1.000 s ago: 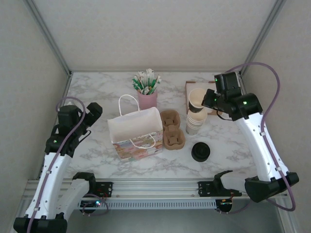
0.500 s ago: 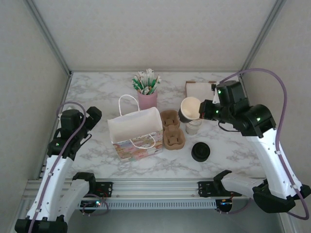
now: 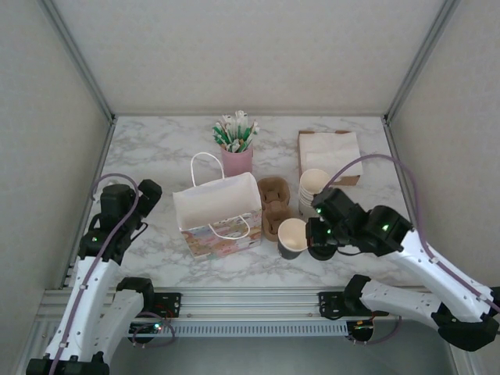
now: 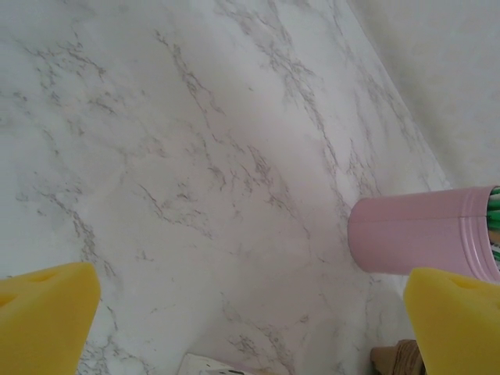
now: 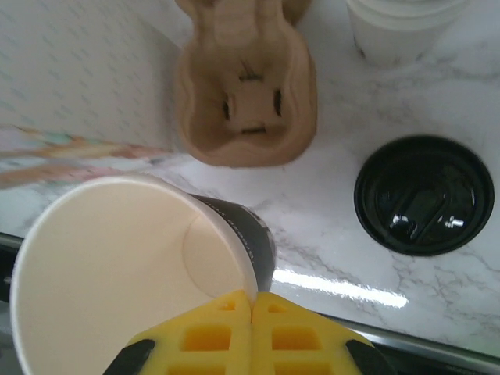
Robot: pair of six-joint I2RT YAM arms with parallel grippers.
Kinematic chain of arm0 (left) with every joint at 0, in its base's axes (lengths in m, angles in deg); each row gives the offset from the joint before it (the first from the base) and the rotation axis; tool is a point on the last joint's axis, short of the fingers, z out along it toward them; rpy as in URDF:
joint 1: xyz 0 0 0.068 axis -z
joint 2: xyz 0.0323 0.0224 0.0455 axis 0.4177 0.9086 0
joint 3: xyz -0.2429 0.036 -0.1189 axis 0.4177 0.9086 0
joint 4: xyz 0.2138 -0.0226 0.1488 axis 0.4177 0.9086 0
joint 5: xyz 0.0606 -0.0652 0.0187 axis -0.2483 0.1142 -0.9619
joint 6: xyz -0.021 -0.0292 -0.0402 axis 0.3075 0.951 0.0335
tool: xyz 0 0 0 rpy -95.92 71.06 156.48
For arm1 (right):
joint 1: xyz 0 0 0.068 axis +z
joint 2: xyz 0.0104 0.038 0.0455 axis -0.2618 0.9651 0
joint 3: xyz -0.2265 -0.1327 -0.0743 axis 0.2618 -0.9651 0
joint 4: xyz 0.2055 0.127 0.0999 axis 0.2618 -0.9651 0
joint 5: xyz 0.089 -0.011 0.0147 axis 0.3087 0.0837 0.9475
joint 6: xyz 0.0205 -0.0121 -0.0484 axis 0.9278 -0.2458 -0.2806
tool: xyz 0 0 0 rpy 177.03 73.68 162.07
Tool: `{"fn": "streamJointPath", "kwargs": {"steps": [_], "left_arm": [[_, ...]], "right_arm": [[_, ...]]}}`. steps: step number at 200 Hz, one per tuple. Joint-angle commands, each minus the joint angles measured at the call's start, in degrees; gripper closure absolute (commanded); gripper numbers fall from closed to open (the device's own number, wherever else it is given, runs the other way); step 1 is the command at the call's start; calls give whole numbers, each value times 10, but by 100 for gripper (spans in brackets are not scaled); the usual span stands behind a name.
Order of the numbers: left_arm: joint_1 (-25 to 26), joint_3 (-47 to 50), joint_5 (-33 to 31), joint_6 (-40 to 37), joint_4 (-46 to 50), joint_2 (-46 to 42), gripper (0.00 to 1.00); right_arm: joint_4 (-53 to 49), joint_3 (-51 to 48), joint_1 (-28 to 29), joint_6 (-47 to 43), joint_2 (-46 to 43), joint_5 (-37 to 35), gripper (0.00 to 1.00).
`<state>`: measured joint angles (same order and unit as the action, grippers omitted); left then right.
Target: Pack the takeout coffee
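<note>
a: item one, takeout coffee cup (image 3: 292, 233)?
b: lidless, tilted, near the tabletop's front edge, just in front of the cardboard carrier (image 3: 276, 208); black lid (image 5: 424, 195) beside it. right gripper (image 5: 251, 301) jaws clamped on its rim.
a: item two, left gripper (image 3: 147, 191)?
b: jaws wide apart, holding nothing, by the left edge.

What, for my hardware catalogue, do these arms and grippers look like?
Both the left arm and right arm have white shells, black joints, small green lights and a looping purple cable. The left gripper and right gripper carry yellow pads, the right ones moulded with a grid.
</note>
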<state>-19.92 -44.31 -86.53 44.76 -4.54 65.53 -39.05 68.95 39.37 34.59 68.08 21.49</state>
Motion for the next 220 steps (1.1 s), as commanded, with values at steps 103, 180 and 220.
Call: {"fn": "streamJointPath", "kwargs": {"steps": [103,180,220], "left_arm": [[4,17,-40,28,21,-6,0],[4,29,-35,30,21,-11,0],[4,31,-31,29,27,-14,0]], "right_arm": [[213,-179,61,46,-1,-128,100],[245,-184,61,45,37,-213,100],[219,-172,61,47,31,-180,100]]}}
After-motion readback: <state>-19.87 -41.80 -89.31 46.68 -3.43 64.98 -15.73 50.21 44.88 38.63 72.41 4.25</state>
